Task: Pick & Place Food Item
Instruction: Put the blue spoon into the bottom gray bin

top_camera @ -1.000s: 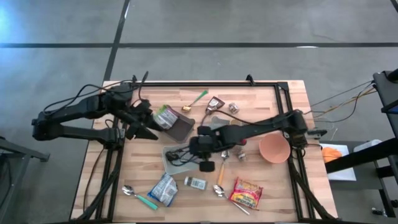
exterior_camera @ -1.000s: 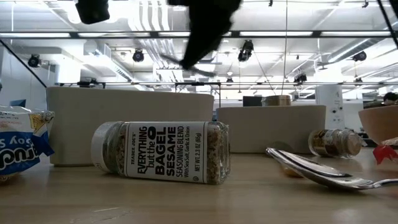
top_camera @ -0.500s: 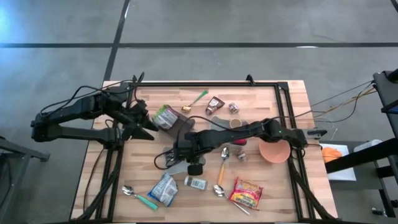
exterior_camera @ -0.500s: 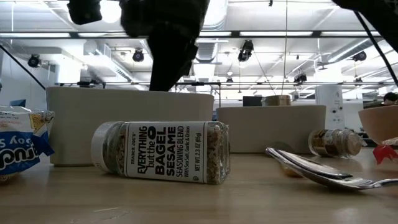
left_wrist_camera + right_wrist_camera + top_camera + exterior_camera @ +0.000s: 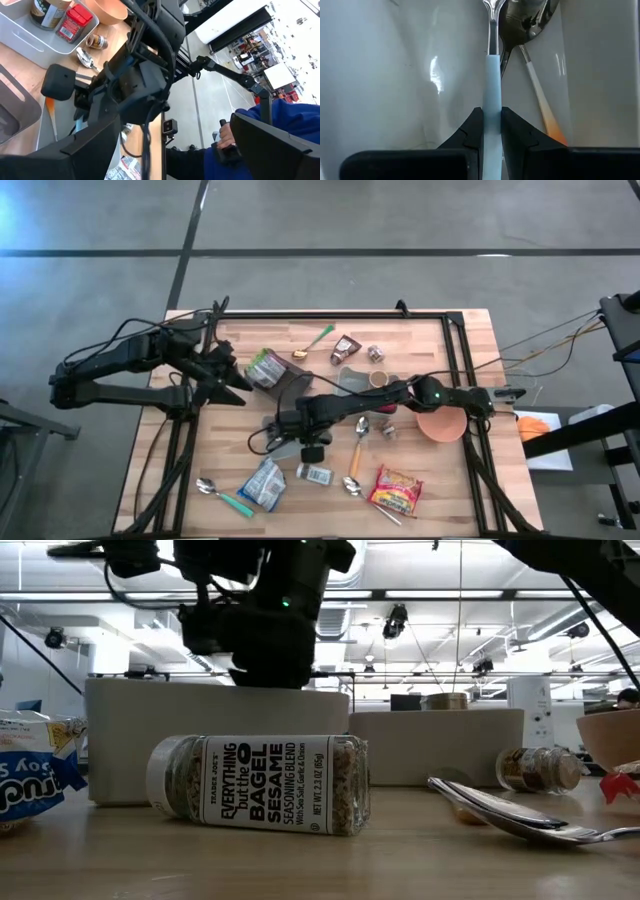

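Over the pale grey tray [image 5: 281,442] near the middle of my wooden table [image 5: 440,470], my right gripper [image 5: 491,131] is clamped tight on a spoon with a light blue handle [image 5: 491,90], the slim handle running straight out between my two dark fingers [image 5: 472,132] to its metal neck. The spoon hangs just above the tray floor, beside a second spoon with an orange handle [image 5: 536,85] lying in the tray. My left gripper [image 5: 232,383] waits spread wide at the table's left side.
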Controlling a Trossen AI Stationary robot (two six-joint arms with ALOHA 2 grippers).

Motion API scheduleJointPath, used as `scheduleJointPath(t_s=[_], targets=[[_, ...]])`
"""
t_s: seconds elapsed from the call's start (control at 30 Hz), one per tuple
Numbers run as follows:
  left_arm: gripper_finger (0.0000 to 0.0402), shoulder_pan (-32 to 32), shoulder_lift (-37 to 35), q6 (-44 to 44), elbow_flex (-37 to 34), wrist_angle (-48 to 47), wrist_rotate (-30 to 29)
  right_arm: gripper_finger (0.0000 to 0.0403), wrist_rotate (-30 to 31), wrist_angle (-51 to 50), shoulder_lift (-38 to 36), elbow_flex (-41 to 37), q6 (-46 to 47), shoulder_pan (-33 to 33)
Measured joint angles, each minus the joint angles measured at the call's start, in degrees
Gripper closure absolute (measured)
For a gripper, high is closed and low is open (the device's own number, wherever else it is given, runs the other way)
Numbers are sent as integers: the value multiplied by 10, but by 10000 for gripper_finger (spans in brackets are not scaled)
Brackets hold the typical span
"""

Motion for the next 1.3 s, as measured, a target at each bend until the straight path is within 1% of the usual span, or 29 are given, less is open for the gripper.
scheduleJointPath(t_s=[0.7, 0.77, 0.93, 1.03, 1.17, 1.3], targets=[[21, 0, -2, 7, 0, -12, 0, 367, 1, 0, 2, -8, -2, -8], [21, 0, -2, 6, 0, -12, 0, 346, 0, 0, 2, -8, -1, -8], [21, 0, -2, 6, 0, -13, 0, 270, 6, -8, 8, -13, -1, -9], [21, 0, -2, 6, 0, -14, 0, 235, 12, -6, 6, -16, 5, -10], [21, 0, -2, 6, 0, -17, 0, 201, 18, -4, 6, -16, 20, -10], [21, 0, -2, 6, 0, -18, 0, 182, 19, -4, 4, -16, 22, -10]])
